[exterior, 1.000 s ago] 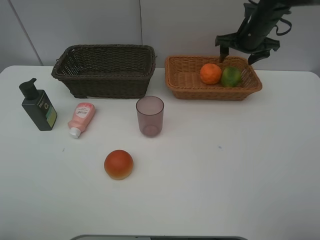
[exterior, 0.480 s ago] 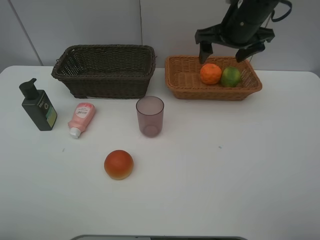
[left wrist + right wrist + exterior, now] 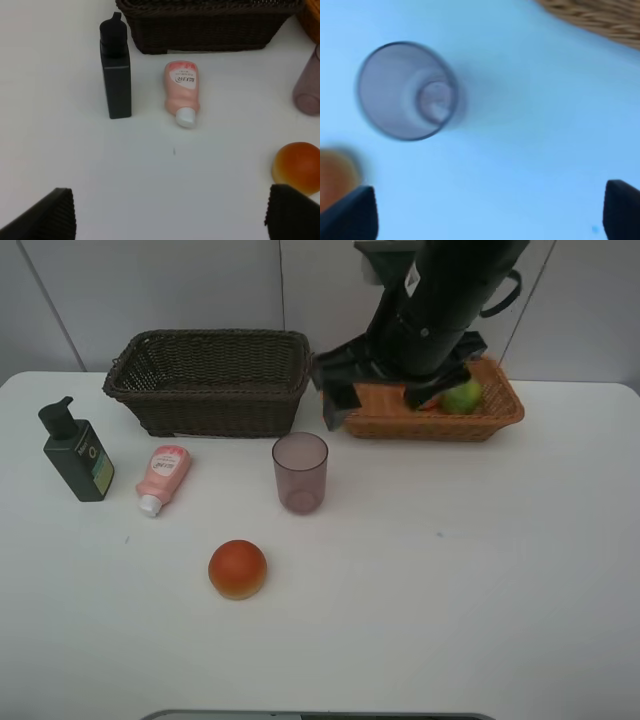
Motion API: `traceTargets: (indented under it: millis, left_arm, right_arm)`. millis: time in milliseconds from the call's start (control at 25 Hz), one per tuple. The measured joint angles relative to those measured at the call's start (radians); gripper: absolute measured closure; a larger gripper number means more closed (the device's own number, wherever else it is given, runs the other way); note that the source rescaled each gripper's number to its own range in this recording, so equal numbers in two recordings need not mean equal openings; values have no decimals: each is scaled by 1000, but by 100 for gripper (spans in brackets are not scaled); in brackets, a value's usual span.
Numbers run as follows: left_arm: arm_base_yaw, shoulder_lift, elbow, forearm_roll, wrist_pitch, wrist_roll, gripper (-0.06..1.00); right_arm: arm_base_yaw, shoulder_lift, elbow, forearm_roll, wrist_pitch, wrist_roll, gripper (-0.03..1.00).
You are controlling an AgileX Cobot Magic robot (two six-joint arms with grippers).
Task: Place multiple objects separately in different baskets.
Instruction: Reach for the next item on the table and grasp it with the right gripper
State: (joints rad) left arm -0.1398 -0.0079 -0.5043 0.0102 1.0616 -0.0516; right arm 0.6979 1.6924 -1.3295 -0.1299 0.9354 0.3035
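Purple cup point(image 3: 300, 472) upright, near but apart from the wide-spread, empty right end effector point(image 3: 486, 212).

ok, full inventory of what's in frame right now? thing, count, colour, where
dark basket: 1, dark brown wicker, back left of the table
light basket: 1, orange-tan wicker, back right, partly behind the right arm
green citrus: 1, green, inside the light basket
pump bottle: 1, dark green, upright, far left
tube: 1, pink with a white cap, lying beside the pump bottle
cup: 1, translucent purple, upright, mid-table
round fruit: 1, red-orange, on the near side of the cup
table: 1, white
left pincer: 1, black, open, over the table near the tube
right pincer: 1, black, open, above the table by the cup
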Motion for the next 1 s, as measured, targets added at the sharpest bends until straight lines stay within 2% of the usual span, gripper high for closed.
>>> traceTargets:
  millis: [200,760,880,1000]
  left_arm:
    - [0,0,0,0,0,0,-4]
    - [0,0,0,0,0,0,-4]
    - [0,0,0,0,0,0,-4]
    - [0,0,0,0,0,0,-4]
  right_arm:
    - [80,0,3,3,1,0,-3]
    - [187,8,3,7,-12,-2,-3]
    - [201,38,3,0,-21,-103,-3]
    - [229,64,3,11,-25,-352,-3]
